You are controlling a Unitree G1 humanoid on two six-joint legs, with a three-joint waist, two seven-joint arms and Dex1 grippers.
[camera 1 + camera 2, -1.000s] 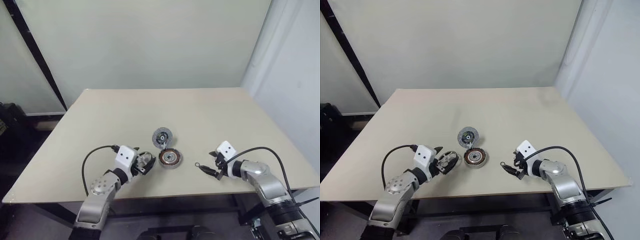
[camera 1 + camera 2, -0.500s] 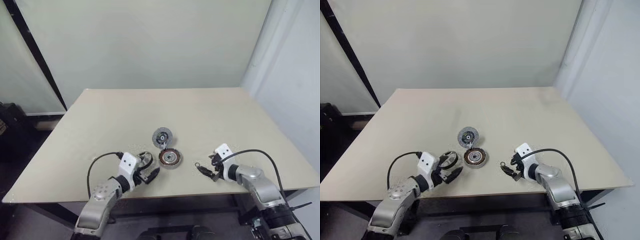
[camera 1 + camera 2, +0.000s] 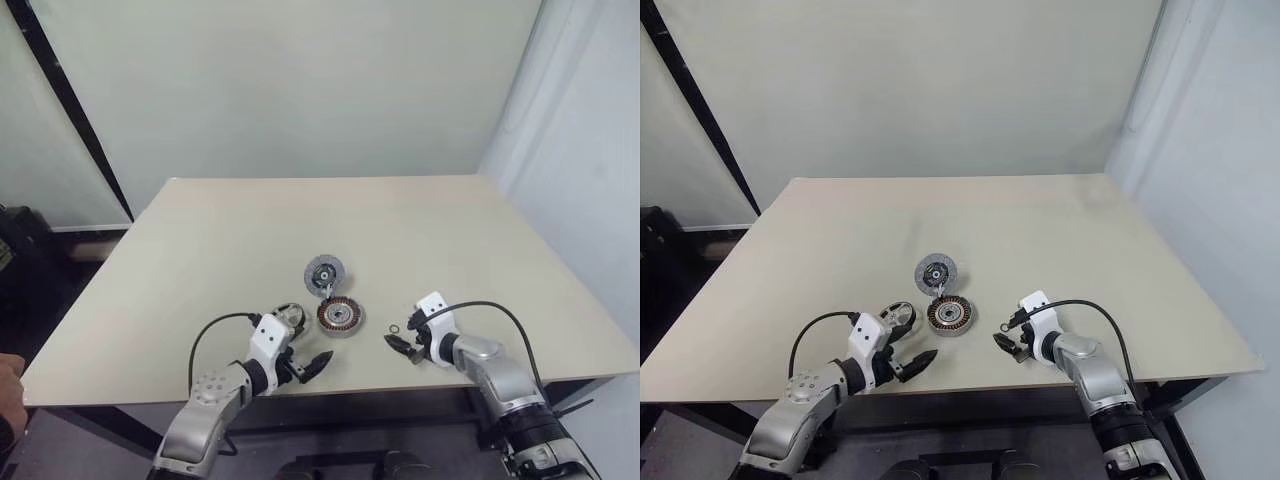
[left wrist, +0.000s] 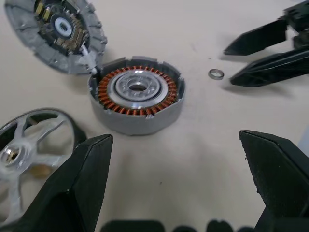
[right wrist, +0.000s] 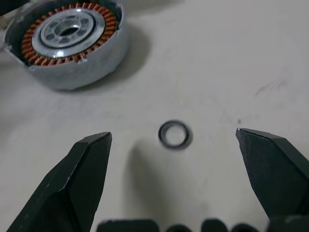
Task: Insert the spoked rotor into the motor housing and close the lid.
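The motor housing (image 3: 340, 316), with copper windings around a pale centre, sits at the table's near middle. Just behind it, against its rim, is the grey lid (image 3: 325, 272), also in the left wrist view (image 4: 60, 31). The silvery spoked rotor (image 4: 29, 150) lies flat on the table to the housing's left, free of any grip. My left gripper (image 3: 310, 365) is open near the front edge, just short of the rotor. My right gripper (image 3: 400, 342) is open to the housing's right, and a small metal ring (image 5: 174, 134) lies between its fingers.
The beige table (image 3: 250, 230) stretches far back and to both sides. A pale wall stands behind it. My right gripper's black fingers (image 4: 270, 48) appear beyond the ring (image 4: 216, 74) in the left wrist view.
My left gripper has drawn back from the rotor toward the table's front edge and dropped lower. My right gripper has moved left and down, over the small ring. The parts have stayed put.
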